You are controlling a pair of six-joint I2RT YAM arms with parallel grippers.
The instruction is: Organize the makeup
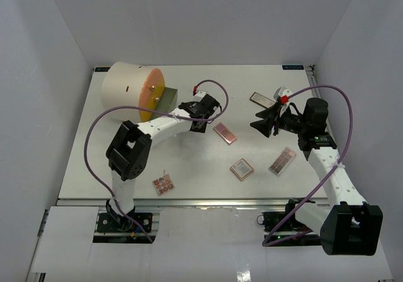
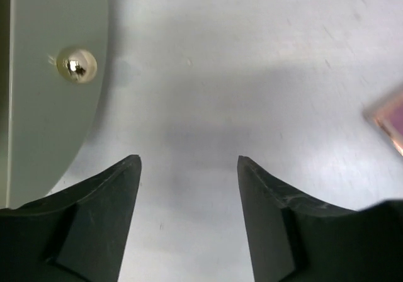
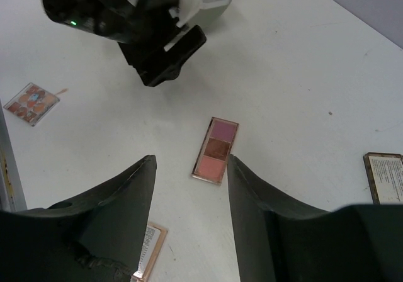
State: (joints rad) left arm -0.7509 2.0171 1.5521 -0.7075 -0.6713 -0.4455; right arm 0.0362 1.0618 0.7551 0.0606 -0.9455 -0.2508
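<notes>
Several flat eyeshadow palettes lie on the white table. A pink and brown three-pan palette (image 1: pixel 225 133) lies mid-table and shows between my right jaws in the right wrist view (image 3: pixel 216 150). A square palette (image 1: pixel 242 169) and a long palette (image 1: pixel 282 160) lie nearer. A small patterned palette (image 1: pixel 164 183) lies at the front left. One palette (image 1: pixel 260 99) lies label-up at the back. My left gripper (image 1: pixel 203 123) is open and empty above bare table (image 2: pixel 189 159), left of the three-pan palette. My right gripper (image 1: pixel 257 119) is open and empty, raised to its right (image 3: pixel 189 159). Sponges, bottle and lipstick are out of view.
A big cream cylinder with an orange face (image 1: pixel 132 90) lies at the back left. A grey-green panel (image 1: pixel 167 99) with a metal knob (image 2: pixel 77 65) sticks out beside it, close to my left gripper. White walls surround the table.
</notes>
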